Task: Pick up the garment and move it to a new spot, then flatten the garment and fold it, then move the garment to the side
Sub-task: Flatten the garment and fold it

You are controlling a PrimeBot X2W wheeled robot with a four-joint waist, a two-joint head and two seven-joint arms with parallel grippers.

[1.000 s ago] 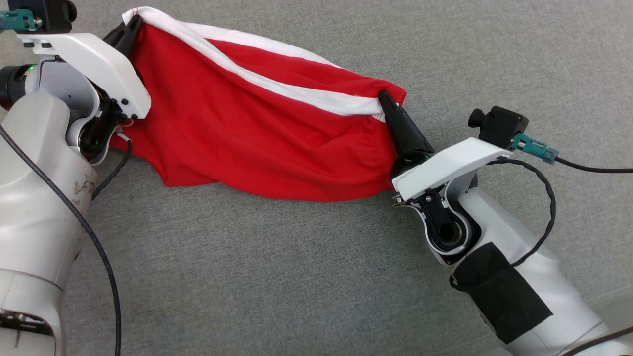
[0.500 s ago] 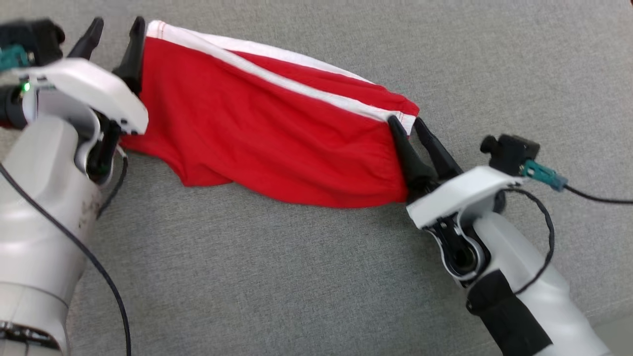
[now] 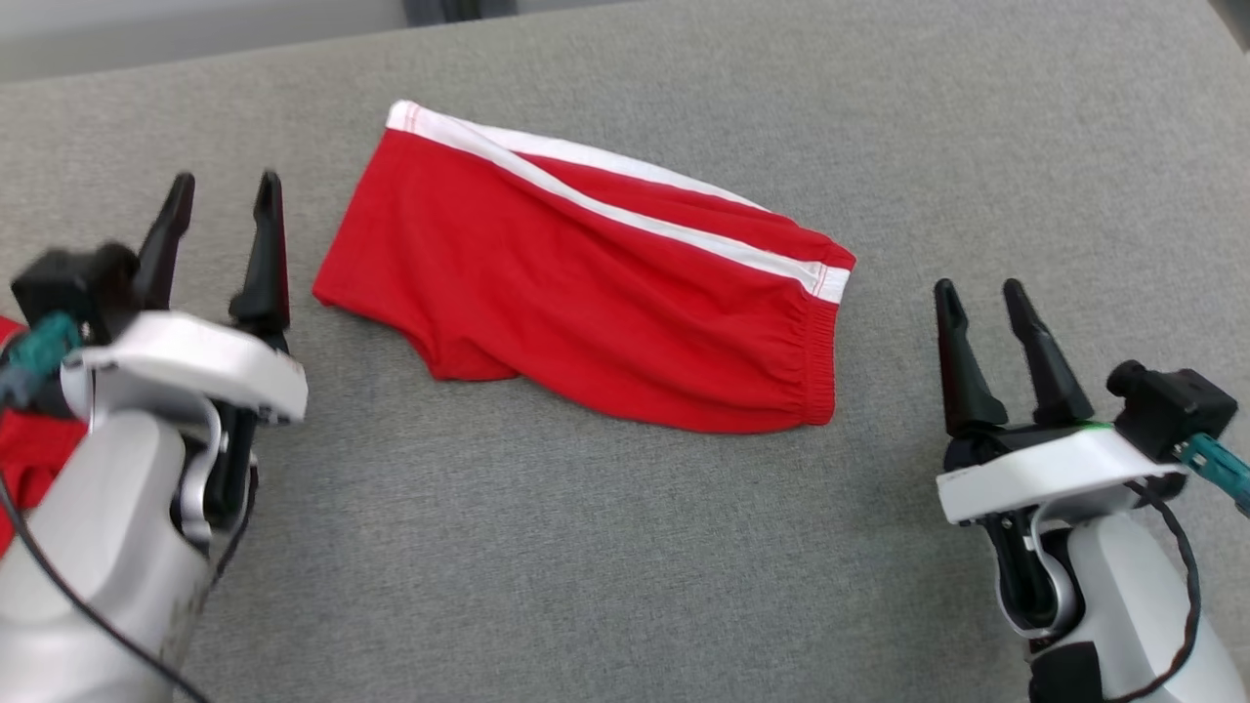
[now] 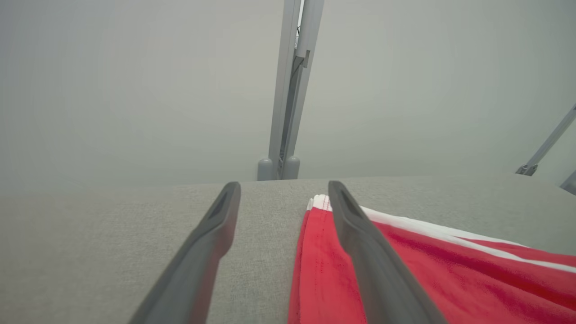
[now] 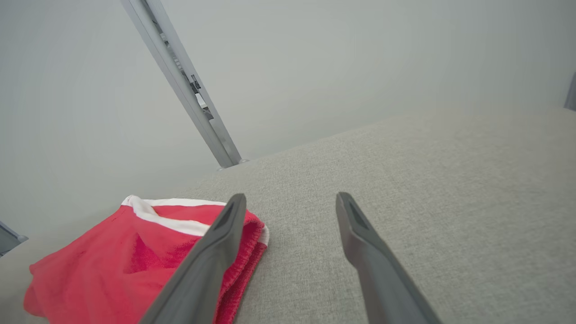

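Lying lengthwise left-to-right on the counter (image 3: pixel 605 547), the garment (image 3: pixel 586 303) was flanked by left pincer (image 3: pixel 225 181) and right pincer (image 3: pixel 977 286), both released, empty; left judged nearer.

Looks like a lab or test bay: broad grey fabric-covered surface (image 3: pixel 625 547), bare pale wall (image 4: pixel 135 90) behind, aluminium frame posts (image 4: pixel 292 90) (slotted, rig-style) rising past its edge.

Red garment (image 3: pixel 586 303) with white stripes on a plain grey surface (image 3: pixel 625 566).
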